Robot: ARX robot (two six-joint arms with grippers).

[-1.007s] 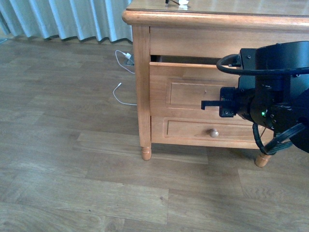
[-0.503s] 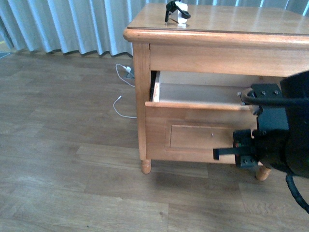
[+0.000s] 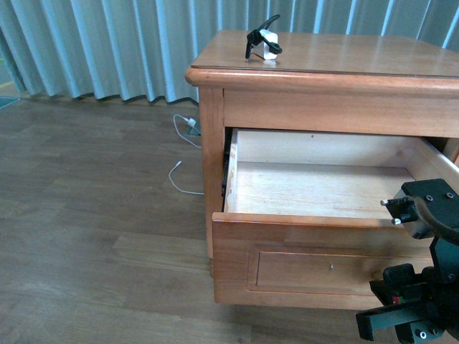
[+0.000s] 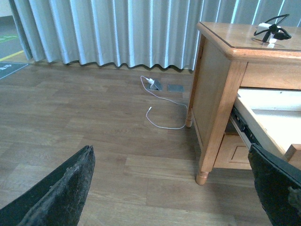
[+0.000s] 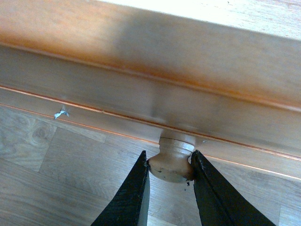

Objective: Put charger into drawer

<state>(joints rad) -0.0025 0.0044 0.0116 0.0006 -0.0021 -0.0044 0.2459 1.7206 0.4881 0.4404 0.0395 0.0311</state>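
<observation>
Now the drawer (image 3: 315, 188) stands pulled well out with its pale inside bare. Your right end effector (image 5: 169, 159) is pinched narrow on the knob (image 5: 172, 165), one finger at each side of it. The charger (image 3: 264, 44) is not yet inside: it sits on top of the bench (image 3: 358, 54), toward its left front corner, above the open drawer and further back. From the right end effector it lies up, back and off to the left, well apart.

Your left end effector (image 4: 169, 188) hangs empty, its fingers (image 4: 61, 197) spread wide, over the wooden floor (image 4: 94, 122) to the left of the bench. Its camera shows the charger higher up, past the bench corner. I judge the left arm the handier one, being free and on the charger's side. The white body is cube-like, with no long axis to line up on, but the black cable loop juts out sideways, so aim to close on the body.
</observation>
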